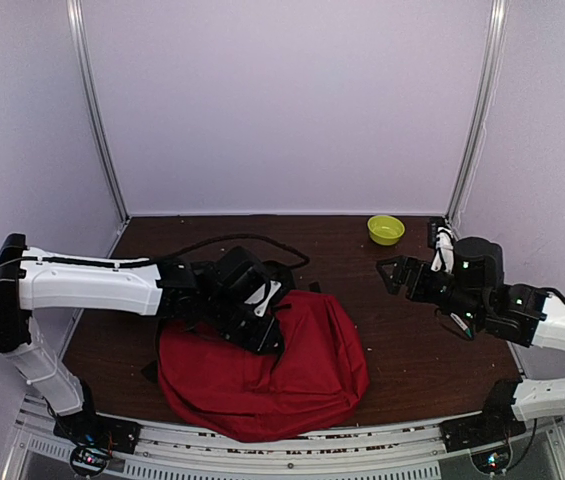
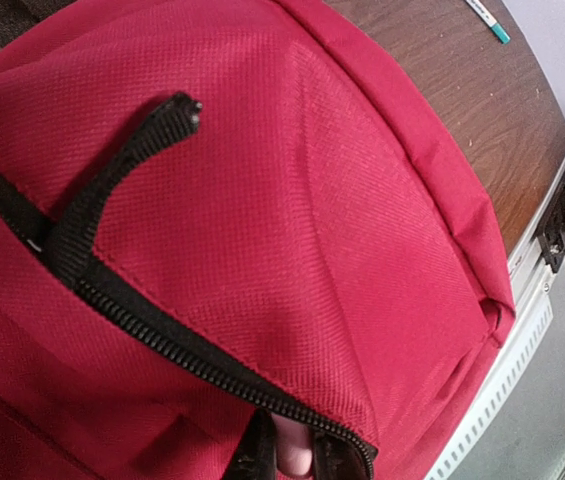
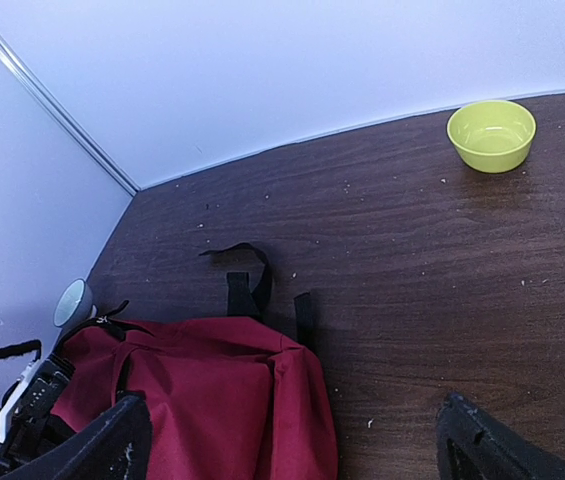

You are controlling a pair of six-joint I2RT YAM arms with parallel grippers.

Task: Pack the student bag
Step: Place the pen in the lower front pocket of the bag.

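One bench (image 1: 412, 340) carries the red student bag (image 1: 262, 375), lying flat near the front edge, left of centre. Left gripper (image 2: 292, 455): jaws closed on a pinkish object at the bag's open black zip (image 2: 162, 340); the pull is hidden. Right gripper (image 1: 390, 272): jaws wide apart, empty, well clear of the bag. Step in hand, by judgement: putting the held object into the open compartment. The next move calls for pushing the object into the bag and letting go.
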